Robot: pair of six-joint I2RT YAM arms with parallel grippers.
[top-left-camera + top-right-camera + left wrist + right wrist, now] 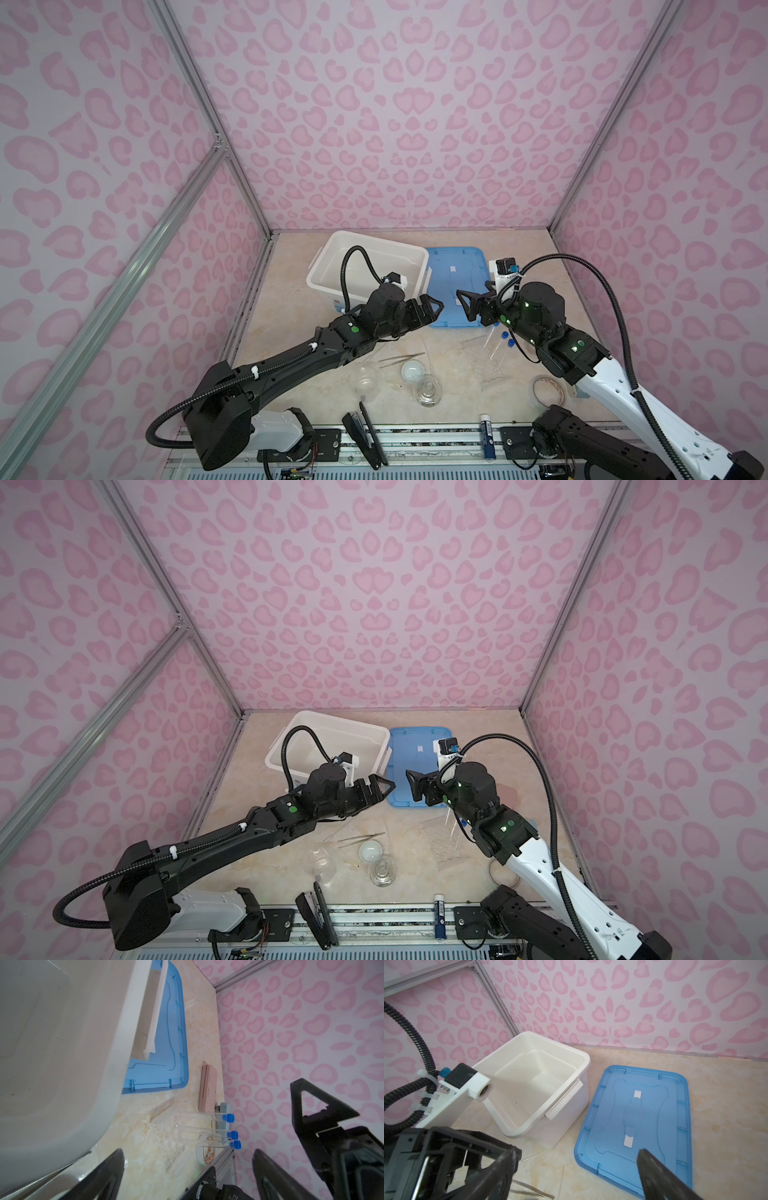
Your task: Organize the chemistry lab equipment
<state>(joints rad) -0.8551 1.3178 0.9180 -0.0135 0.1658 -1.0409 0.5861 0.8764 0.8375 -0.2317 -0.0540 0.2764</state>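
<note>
Glass, likely brittle and slick: the small clear round jar (429, 390) stands on the beige table (291, 324), just beside the white domed round piece (412, 370). Grip across its wall, gently. My left gripper (431, 309) and right gripper (465, 303) gape empty.

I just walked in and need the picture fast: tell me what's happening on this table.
Both arms hover with open, empty jaws, facing each other: the left gripper by the white bin, the right gripper over the blue lid, which lies flat beside the bin. The bin is empty. The tweezers, white domed piece and glass jar lie loose on the table, and the blue-capped tubes stand in a clear rack; nothing is packed yet.
</note>
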